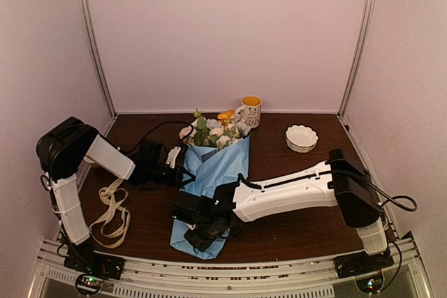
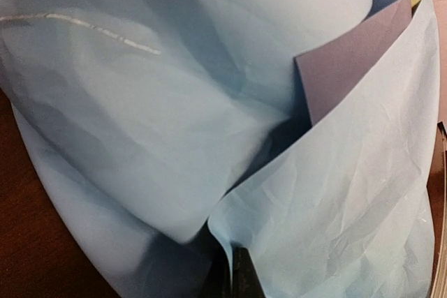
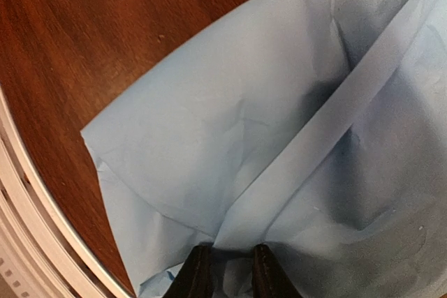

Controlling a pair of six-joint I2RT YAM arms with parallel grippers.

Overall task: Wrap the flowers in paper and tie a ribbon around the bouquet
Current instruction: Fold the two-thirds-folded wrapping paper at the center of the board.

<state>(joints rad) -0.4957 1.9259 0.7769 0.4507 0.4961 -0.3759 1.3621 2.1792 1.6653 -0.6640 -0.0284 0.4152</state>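
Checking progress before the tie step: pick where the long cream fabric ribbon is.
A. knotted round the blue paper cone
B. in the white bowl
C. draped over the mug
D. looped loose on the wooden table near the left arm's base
D: the long cream fabric ribbon lies in loose loops on the dark wooden table, left of the light blue paper cone.

Top view: stems of the flowers [image 1: 215,130] are hidden inside the paper [image 1: 218,165]. Tips of the left gripper [image 1: 183,170] show at the left edge of the paper; whether they pinch the paper cannot be told. Tips of the right gripper [image 1: 201,235] are masked by its own body. Lettering on the ribbon [image 1: 112,204] is too small to read.

Left wrist view: fingers [image 2: 241,280] show only as a dark sliver under paper.

Right wrist view: fingers [image 3: 198,277] are cut off by the bottom edge.
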